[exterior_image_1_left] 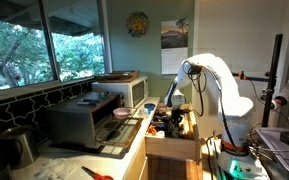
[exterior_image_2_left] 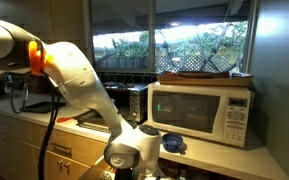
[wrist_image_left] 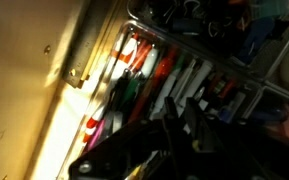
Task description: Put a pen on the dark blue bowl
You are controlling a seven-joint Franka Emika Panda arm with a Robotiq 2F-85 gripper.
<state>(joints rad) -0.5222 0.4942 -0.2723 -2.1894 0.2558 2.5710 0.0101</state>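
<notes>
The arm [exterior_image_1_left: 216, 82] bends down from its base in front of the counter [exterior_image_1_left: 134, 140] and pokes its gripper [exterior_image_1_left: 170, 118] into an open drawer [exterior_image_1_left: 174, 146] that juts out past the counter's front edge. In the wrist view the gripper [wrist_image_left: 169, 142] is a dark shape hanging low over the drawer's compartments. It is too dim and blurred there to say whether the fingers are apart or together, or whether they have anything between them.

Below it lie the pens [wrist_image_left: 134, 90], long red, green and white pieces packed side by side in one narrow compartment. The drawer's pale inner wall runs close along one side, so there is little spare room.

The dark blue bowl [exterior_image_2_left: 173, 143] sits on the counter just beside the lower front corner of the microwave [exterior_image_2_left: 202, 112], close to the counter's front edge and just to the right of the wrist. A small clear object stands on the counter in front of the bowl.

In an exterior view the toaster oven [exterior_image_1_left: 79, 122] fills the middle of the counter, with a narrow strip free along the front edge. A kettle [exterior_image_1_left: 19, 146] stands at the near end under the window [exterior_image_1_left: 34, 45].
</notes>
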